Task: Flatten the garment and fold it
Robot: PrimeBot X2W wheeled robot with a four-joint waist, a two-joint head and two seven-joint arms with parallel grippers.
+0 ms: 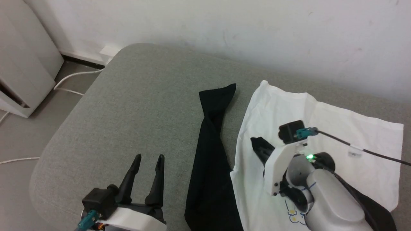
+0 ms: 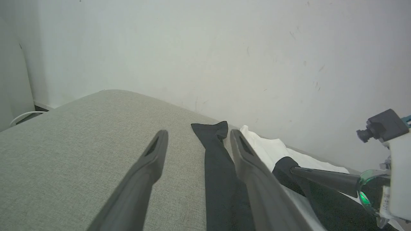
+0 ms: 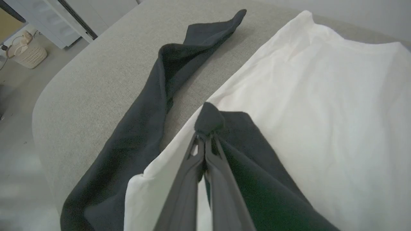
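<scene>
Lying on a grey cushion, the garment stretches one black sleeve leftward, head view. Left wrist view: the left gripper holds two fingers apart. Right wrist view: the right gripper pinches the second sleeve over the white body; one floor basket, contents unclear.

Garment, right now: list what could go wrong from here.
1. The right gripper pinches only the tip of one black sleeve over the white body; it may slip free when pulled.
2. The other sleeve lies twisted on the grey cushion; folding now could trap creases. The open left gripper isn't holding it.
</scene>
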